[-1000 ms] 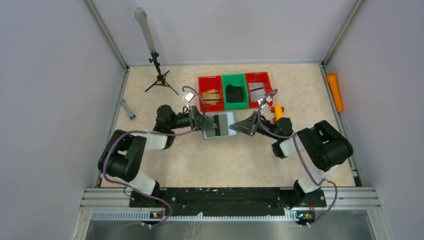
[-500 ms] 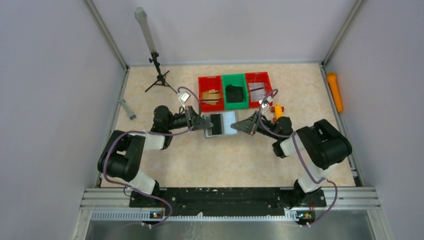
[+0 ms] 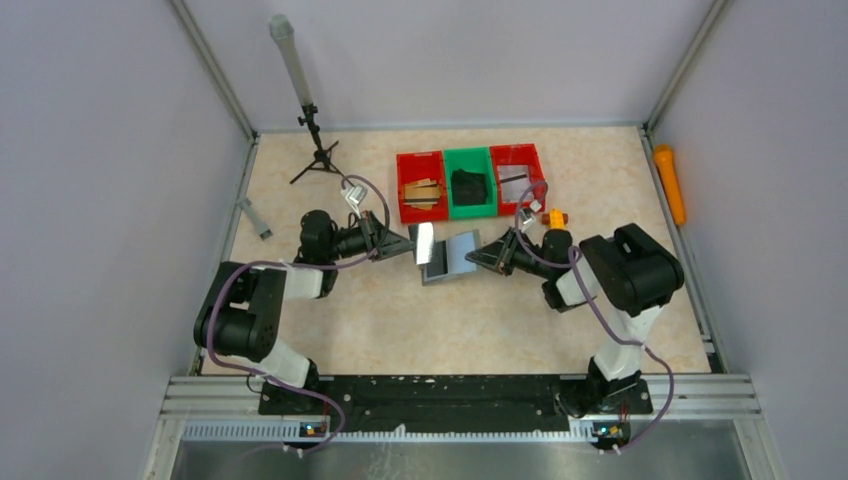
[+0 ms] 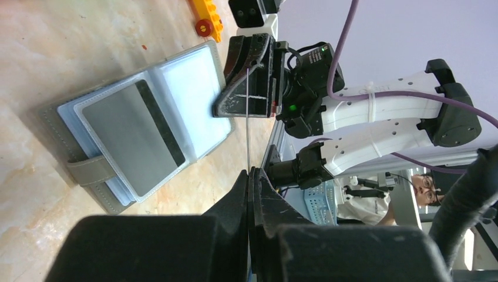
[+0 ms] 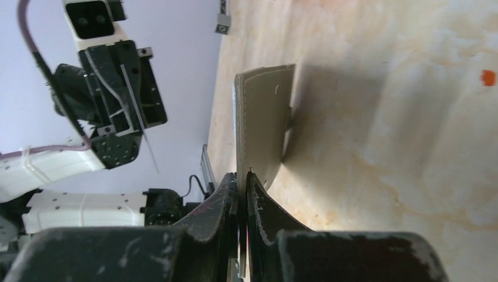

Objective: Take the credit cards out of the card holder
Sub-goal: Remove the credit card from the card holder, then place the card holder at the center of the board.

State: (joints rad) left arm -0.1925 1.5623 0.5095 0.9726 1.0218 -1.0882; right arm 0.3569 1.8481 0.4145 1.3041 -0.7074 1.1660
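Card pulled, card holder held open above the table (image 3: 400, 320).
Left end effector (image 4: 251, 174) is closed tight on one thin credit card (image 3: 424, 243), held edge-on just beside the card holder (image 4: 188, 82). Right end effector (image 5: 242, 176) is pinched shut on the holder's far cover edge. A second card (image 4: 132, 134), dark-striped, sits in a clear pocket.

Overhead plus two wrist close-ups.
Top looks down from behind the near edge of the bench (image 3: 450, 320); wrist cameras face each other, low and close, sharing the card holder (image 4: 141, 126).
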